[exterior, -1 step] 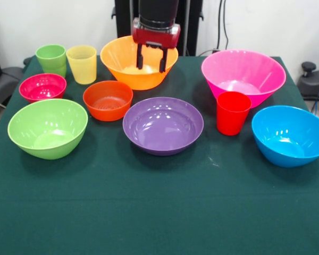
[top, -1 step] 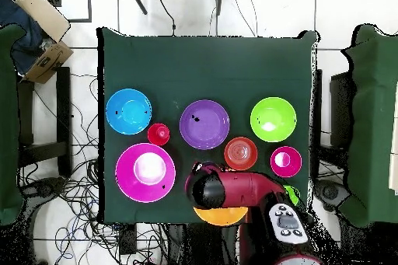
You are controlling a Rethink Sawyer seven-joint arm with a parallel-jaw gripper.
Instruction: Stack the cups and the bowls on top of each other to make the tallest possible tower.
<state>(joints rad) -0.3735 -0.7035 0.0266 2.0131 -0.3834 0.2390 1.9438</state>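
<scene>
In the front view, from left to right, nothing was stacked yet: all 7 bowls and 3 cups stood apart on the table [exterior, -1 step: 149, 212].

At the far left stood the green cup [exterior, -1 step: 51, 58] and just beside it the yellow cup [exterior, -1 step: 82, 64]. In front of them was the magenta bowl [exterior, -1 step: 42, 87], and nearer the camera the lime bowl [exterior, -1 step: 48, 128]. Next came the small red-orange bowl [exterior, -1 step: 108, 100]. Behind it was the orange bowl [exterior, -1 step: 133, 69], at the far edge of the table.

The gripper [exterior, -1 step: 151, 64] hung above the orange bowl, its 2 fingers apart and empty, the tips about level with the bowl's near rim but seemingly not touching the wall.

In the middle lay the purple bowl [exterior, -1 step: 163, 125]. To the right stood the pink bowl [exterior, -1 step: 243, 76], with the red cup [exterior, -1 step: 233, 112] just in front of it, very near or touching. The blue bowl [exterior, -1 step: 291, 135] was at the far right.

As a judgement, the risk was in the grasp of the orange bowl. The wall is glossy and sloped, so fingers closing on the rim could slip off, or tilt the bowl and drop it on the small red-orange bowl close by. If the fingers went down on the floor of the bowl and not astride the rim, they would close on nothing.
</scene>
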